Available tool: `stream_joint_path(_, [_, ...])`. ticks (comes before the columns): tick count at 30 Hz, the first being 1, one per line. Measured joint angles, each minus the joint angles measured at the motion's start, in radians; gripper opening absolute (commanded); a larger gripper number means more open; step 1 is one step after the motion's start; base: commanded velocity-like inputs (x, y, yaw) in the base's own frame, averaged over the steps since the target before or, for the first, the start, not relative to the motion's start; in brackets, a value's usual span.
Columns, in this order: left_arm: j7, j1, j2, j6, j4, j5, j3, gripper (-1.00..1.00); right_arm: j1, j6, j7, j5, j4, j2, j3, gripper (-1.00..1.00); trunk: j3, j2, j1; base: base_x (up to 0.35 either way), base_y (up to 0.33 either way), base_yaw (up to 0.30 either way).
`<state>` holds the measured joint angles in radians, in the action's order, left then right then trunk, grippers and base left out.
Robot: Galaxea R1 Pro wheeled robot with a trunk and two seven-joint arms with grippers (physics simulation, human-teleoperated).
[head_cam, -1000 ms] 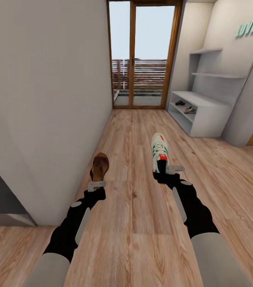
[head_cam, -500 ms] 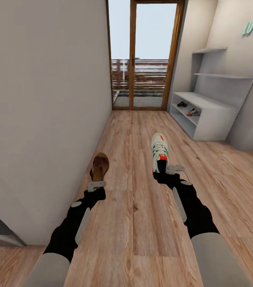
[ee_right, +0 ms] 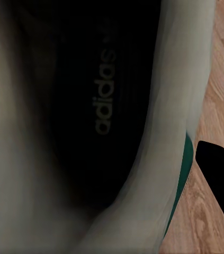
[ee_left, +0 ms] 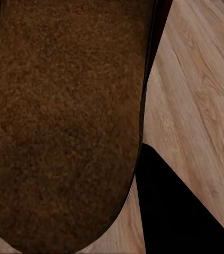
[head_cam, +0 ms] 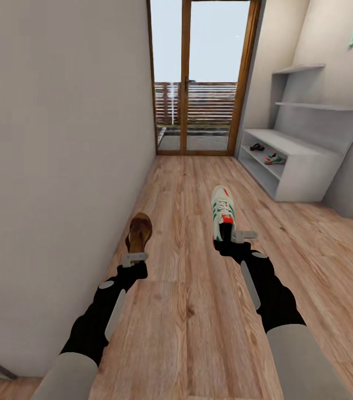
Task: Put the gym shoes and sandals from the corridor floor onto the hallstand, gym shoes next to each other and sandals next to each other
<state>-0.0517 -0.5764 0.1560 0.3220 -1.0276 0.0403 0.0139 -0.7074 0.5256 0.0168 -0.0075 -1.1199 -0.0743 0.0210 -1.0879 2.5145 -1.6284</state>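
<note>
Carrying brown sandal (head_cam: pixel 139 233) clamped in left gripper (head_cam: pixel 134 257), white gym shoe (head_cam: pixel 222 214) clamped in right gripper (head_cam: pixel 236 238), both above corridor floor (head_cam: pixel 187 311). Hallstand (head_cam: pixel 301 166) ahead-right, well apart; second sandal (head_cam: pixel 257 147) and gym shoe (head_cam: pixel 275 159) on lower shelf.

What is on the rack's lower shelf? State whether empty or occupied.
Occupied: the hallstand holds a sandal and a gym shoe on that shelf.

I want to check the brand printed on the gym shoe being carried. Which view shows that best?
The right wrist view: it looks straight into the gym shoe, where "adidas" reads on the dark insole. The head view shows the whole shoe held at its heel by the right gripper, with green stripes and red accents, but no legible text.
</note>
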Motion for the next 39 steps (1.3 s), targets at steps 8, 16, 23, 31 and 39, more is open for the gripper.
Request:
stream_joint_path(8, [0.000, 0.000, 0.000, 0.000, 0.000, 0.000, 0.000, -1.00, 0.000, 0.000, 0.000, 0.000, 0.000, 0.000, 0.000, -1.00, 0.000, 0.000, 0.000, 0.347, 0.000, 0.000])
stream_joint_path(16, [0.000, 0.000, 0.000, 0.000, 0.000, 0.000, 0.000, -1.00, -0.001, 0.000, 0.000, 0.000, 0.000, 0.000, 0.001, -1.00, 0.000, 0.000, 0.000, 0.347, 0.000, 0.000])
stream_joint_path(23, [0.000, 0.000, 0.000, 0.000, 0.000, 0.000, 0.000, -1.00, 0.000, 0.000, 0.000, 0.001, 0.000, 0.000, 0.000, -1.00, 0.000, 0.000, 0.000, 0.347, 0.000, 0.000])
stream_joint_path(31, [0.000, 0.000, 0.000, 0.000, 0.000, 0.000, 0.000, -1.00, -0.001, 0.000, 0.000, 0.001, 0.000, 0.000, 0.001, -1.00, 0.000, 0.000, 0.000, 0.347, 0.000, 0.000])
stream_joint_path(39, [0.000, 0.000, 0.000, 0.000, 0.008, 0.000, 0.000, -1.00, -0.001, 0.000, 0.000, -0.001, 0.000, 0.000, 0.003, -1.00, 0.000, 0.000, 0.000, 0.347, 0.000, 0.000])
